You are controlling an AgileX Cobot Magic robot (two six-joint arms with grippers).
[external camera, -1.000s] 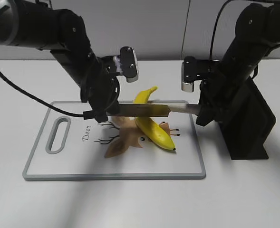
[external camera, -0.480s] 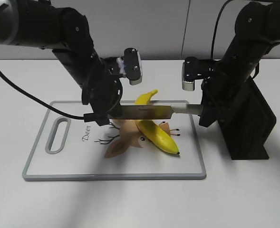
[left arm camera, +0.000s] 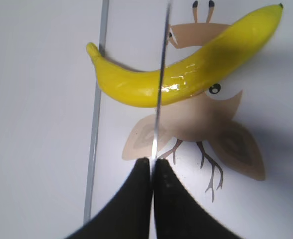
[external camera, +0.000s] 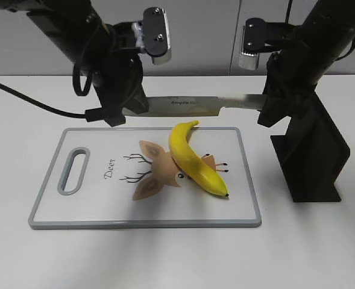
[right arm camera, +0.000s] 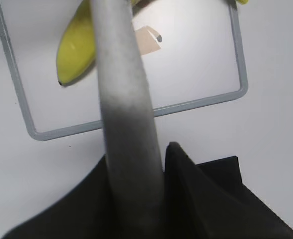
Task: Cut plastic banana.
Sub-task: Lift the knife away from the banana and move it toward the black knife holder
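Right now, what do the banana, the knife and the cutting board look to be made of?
The banana looks like glossy molded plastic: uniform yellow with sharp highlights. The knife has a thin blade that looks like brushed metal, with small lettering; its off-white handle is matte, the material unclear. The cutting board looks like smooth white plastic with a grey rim and a printed deer.

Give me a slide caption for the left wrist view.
Closed jaws pinch the knife blade edge-on above the plastic banana on the deer-print cutting board.
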